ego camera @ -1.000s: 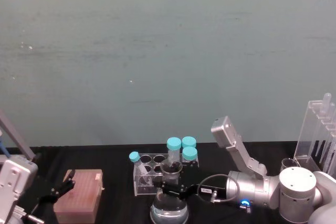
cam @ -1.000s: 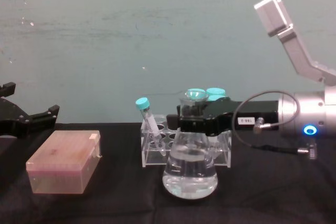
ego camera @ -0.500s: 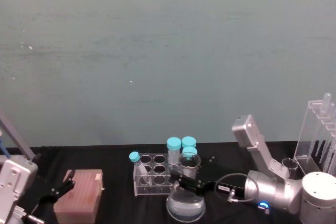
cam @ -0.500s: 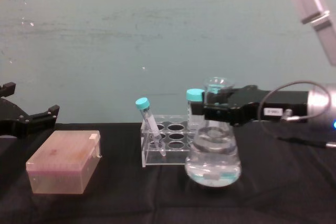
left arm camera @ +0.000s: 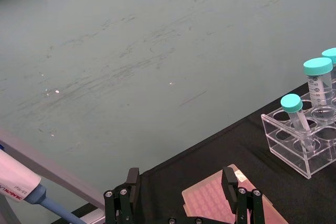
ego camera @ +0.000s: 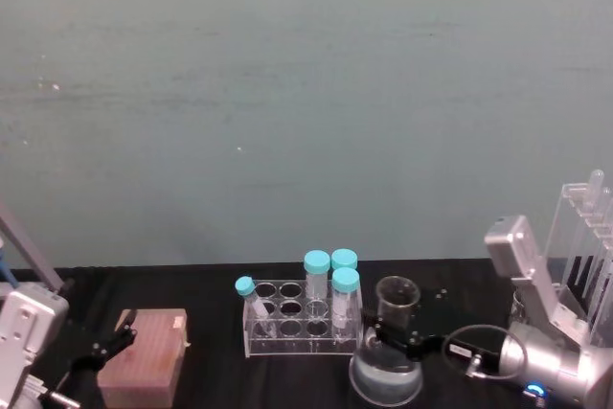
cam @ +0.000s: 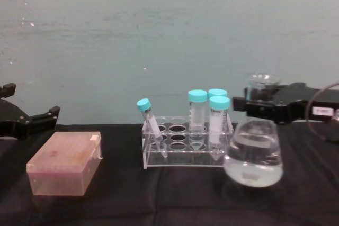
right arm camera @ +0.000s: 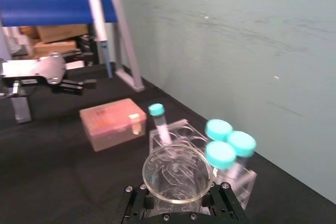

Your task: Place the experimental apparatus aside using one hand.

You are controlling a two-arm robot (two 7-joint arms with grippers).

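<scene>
The conical flask [cam: 253,158] of clear liquid stands upright, low over the black table, just right of the low tube rack. My right gripper [cam: 260,104] is shut on its neck, coming in from the right. From the head, the flask [ego camera: 387,373] and right gripper [ego camera: 397,340] sit at the front right. The right wrist view looks down into the flask mouth [right arm camera: 177,174] between the right gripper [right arm camera: 178,204] fingers. The tall acrylic rack [ego camera: 584,241] of glass tubes stands at the far right. My left gripper [cam: 26,117] hangs open at the far left, holding nothing.
A low clear rack [cam: 183,149] of teal-capped tubes stands mid-table, one tube leaning. The pinkish box [cam: 63,163] lies to its left, below the left gripper [left arm camera: 181,182]. A pipette stand with a blue bar [right arm camera: 52,9] is at the far left.
My right gripper has carried the flask to the right, from in front of the low tube rack to just past its right end. The left arm has not moved.
</scene>
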